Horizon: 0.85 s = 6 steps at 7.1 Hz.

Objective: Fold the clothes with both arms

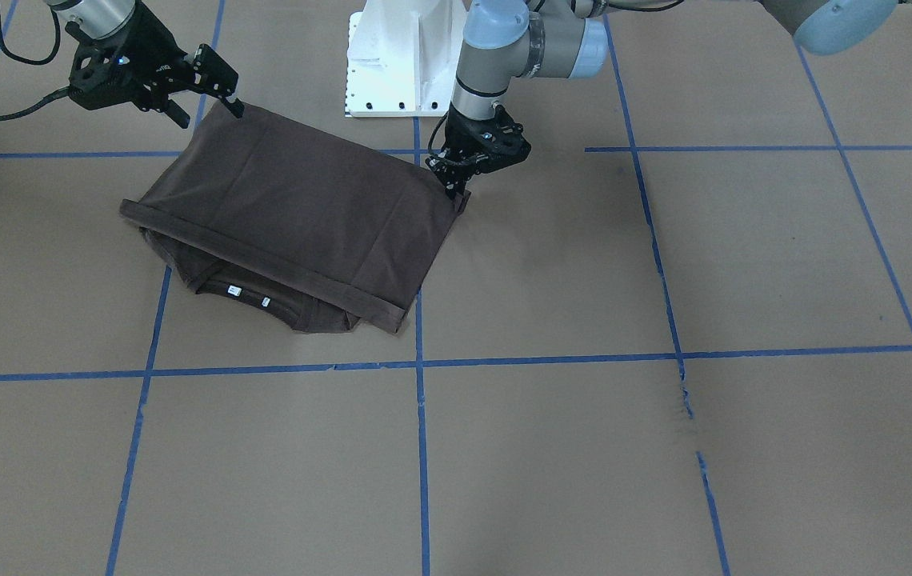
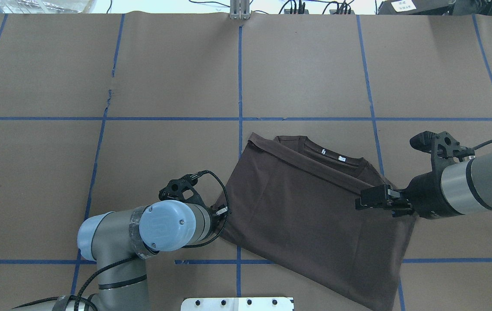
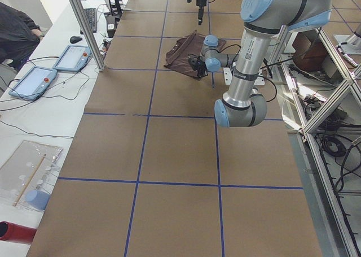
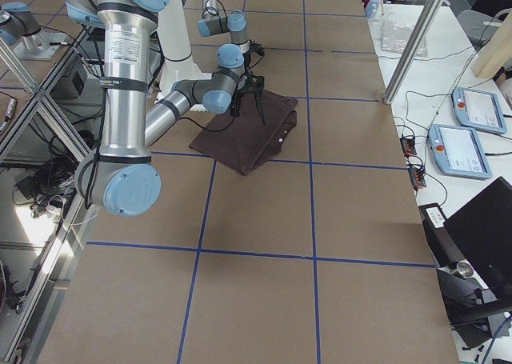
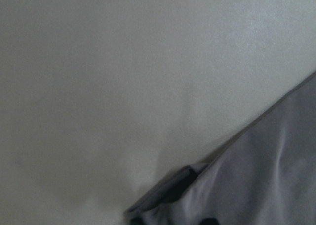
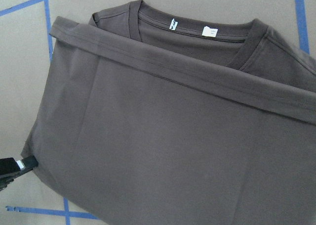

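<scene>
The dark brown T-shirt (image 1: pixel 296 208) (image 2: pixel 306 207) lies folded in half on the brown paper. Its hem band runs just short of the collar and white neck labels (image 6: pixel 190 27). My left gripper (image 1: pixel 456 190) is low at the folded edge's corner nearest the pedestal. Its fingers are close together on that corner, which curls up in the left wrist view (image 5: pixel 163 195). My right gripper (image 1: pixel 209 114) (image 2: pixel 360 202) hovers open over the opposite corner of the folded edge, well above the cloth and nothing held.
The white bolted pedestal (image 1: pixel 400 64) stands just behind the shirt. Blue tape lines (image 1: pixel 420 448) grid the paper, one with a gap in it. Tablets (image 3: pixel 34 82) and a seated person (image 3: pixel 17 36) are beside the table's left end.
</scene>
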Each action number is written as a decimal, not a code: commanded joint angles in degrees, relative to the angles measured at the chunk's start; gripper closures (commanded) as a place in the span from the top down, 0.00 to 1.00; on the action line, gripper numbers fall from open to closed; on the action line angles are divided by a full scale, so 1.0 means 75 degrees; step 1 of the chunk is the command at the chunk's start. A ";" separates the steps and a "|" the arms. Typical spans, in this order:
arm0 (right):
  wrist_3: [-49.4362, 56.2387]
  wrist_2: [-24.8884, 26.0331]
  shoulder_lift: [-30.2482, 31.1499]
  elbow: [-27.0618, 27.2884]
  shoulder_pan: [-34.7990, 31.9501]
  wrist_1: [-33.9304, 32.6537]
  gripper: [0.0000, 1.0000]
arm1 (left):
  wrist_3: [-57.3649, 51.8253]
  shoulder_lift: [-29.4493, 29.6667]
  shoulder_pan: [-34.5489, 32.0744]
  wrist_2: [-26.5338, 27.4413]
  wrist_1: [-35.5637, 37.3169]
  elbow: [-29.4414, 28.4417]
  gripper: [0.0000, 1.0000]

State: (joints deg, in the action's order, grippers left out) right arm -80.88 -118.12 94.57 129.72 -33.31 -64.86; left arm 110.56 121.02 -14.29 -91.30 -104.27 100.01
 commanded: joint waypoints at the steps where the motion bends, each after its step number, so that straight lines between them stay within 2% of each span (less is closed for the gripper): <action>1: 0.0002 0.0010 0.0000 0.0000 0.0000 0.0000 1.00 | -0.0034 0.0012 -0.0203 -0.0037 0.0004 0.0025 0.00; 4: -0.0009 -0.0013 0.0000 0.0000 -0.0012 0.0000 1.00 | -0.0046 0.0012 -0.0799 -0.0061 0.0004 0.0014 0.00; 6: -0.0009 -0.0001 -0.0012 0.0047 -0.0012 0.0000 1.00 | -0.1108 0.0059 -0.1583 -0.0061 -0.0112 -0.0498 0.00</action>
State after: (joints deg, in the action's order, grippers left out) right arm -80.91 -118.18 94.55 129.89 -33.39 -64.86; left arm 106.35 121.21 -22.54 -91.79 -104.44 98.72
